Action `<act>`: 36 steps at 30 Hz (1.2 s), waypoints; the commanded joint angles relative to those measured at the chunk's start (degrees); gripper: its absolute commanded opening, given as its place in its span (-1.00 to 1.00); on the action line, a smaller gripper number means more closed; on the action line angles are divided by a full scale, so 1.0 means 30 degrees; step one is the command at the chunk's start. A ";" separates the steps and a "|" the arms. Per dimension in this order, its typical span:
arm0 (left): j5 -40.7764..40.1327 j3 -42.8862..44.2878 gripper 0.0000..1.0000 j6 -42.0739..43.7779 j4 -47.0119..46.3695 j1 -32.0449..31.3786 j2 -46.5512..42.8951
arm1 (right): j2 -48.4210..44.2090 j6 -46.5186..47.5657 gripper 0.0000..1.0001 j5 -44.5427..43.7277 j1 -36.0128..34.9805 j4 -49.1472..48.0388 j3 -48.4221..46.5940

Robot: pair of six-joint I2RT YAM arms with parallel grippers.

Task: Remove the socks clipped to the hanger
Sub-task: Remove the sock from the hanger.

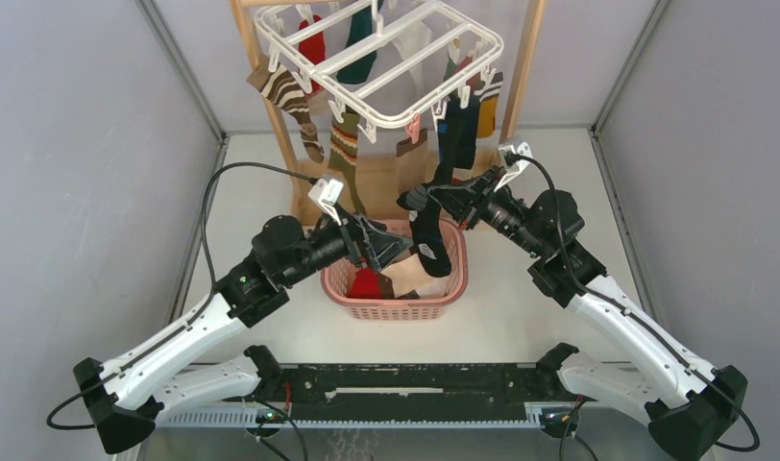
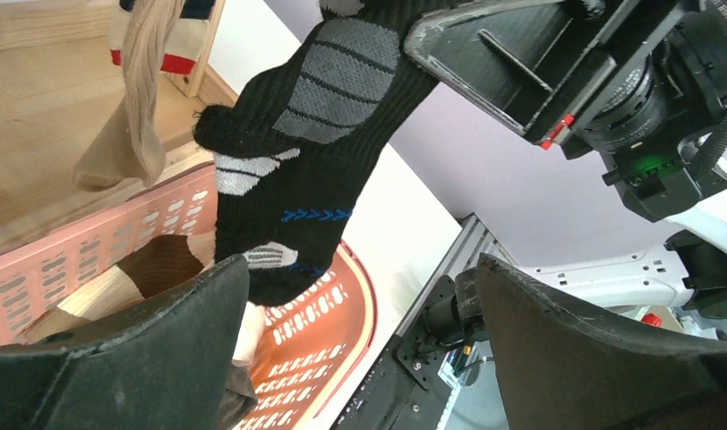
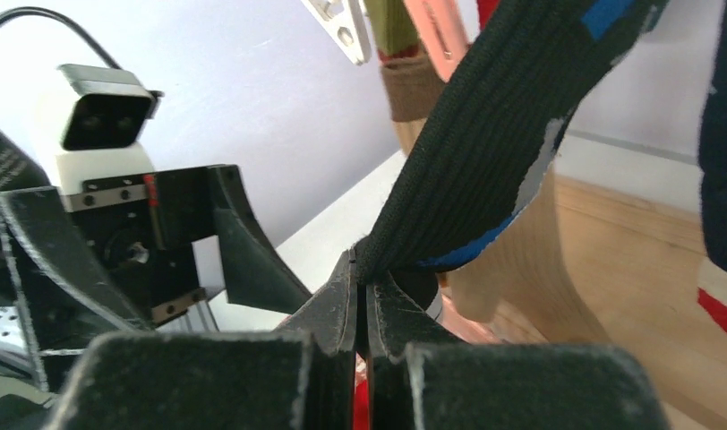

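The right hand [image 3: 364, 300] has its fingers pressed together on a fold of a black sock [image 3: 485, 161] with grey panels and blue marks. The sock's foot hangs down over the pink basket [image 1: 453, 279]. Its upper part runs up out of the right wrist view, and from above it merges with a dark sock under the hanger [image 1: 396, 58], so it cannot be told whether a clip holds it.

The left hand [image 2: 355, 273] is spread wide and holds nothing. It is over the basket's left rim, and the sock's toe is beyond its fingertips [image 2: 163, 358]. A line of white print [image 2: 718, 13] on the right arm's housing is too small to read.

Other socks [image 1: 285, 96] dangle from the hanger's clips: brown-striped, red, dark green, and navy. Some are partly hidden behind its bars. The hanger's hook is cut off at the top edge, as is the wooden rack [image 1: 530, 58]. Bare bench [image 1: 521, 317] lies on either side of the basket, between grey side walls.
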State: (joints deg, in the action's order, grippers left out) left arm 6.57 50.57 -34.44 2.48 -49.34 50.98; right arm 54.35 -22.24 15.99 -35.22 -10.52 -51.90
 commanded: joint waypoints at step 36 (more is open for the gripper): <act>0.0062 0.0905 1.00 -0.0283 0.0687 -0.0143 -0.0165 | 0.2340 0.0162 -1.00 0.2416 0.4744 -0.0718 -0.0022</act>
State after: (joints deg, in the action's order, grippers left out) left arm 6.17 50.59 -34.61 6.59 -49.39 50.63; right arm 61.65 -21.96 22.68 -21.63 -9.23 -51.79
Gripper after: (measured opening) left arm 0.996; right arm 0.047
